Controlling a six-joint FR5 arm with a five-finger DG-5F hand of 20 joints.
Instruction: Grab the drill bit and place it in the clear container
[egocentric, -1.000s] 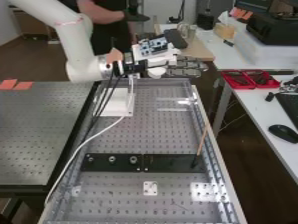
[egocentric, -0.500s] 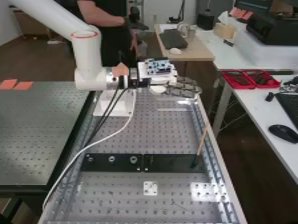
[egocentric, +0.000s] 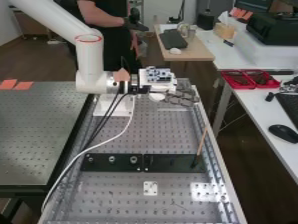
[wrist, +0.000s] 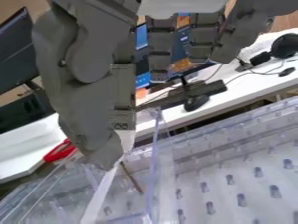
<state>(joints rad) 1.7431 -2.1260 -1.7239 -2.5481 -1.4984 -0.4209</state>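
Observation:
My hand (egocentric: 178, 98) is over the clear container (egocentric: 174, 108) at the bench's far right, its fingertips near the right rail. In the wrist view the hand (wrist: 86, 75) has its thumb and a finger near the upper end of the thin brown drill bit (wrist: 132, 178). The bit slants down below the fingertips, its lower part seen among the see-through walls of the container (wrist: 157, 165).
A wooden-handled tool (egocentric: 201, 142) leans at the right end of a black plate (egocentric: 113, 162). White cables loop along the bench's left side. Red bins (egocentric: 249, 79) and a mouse (egocentric: 284, 133) lie on the side table. A person stands behind the arm.
The hand has come down over the clear container. The wooden-handled tool has stayed in place.

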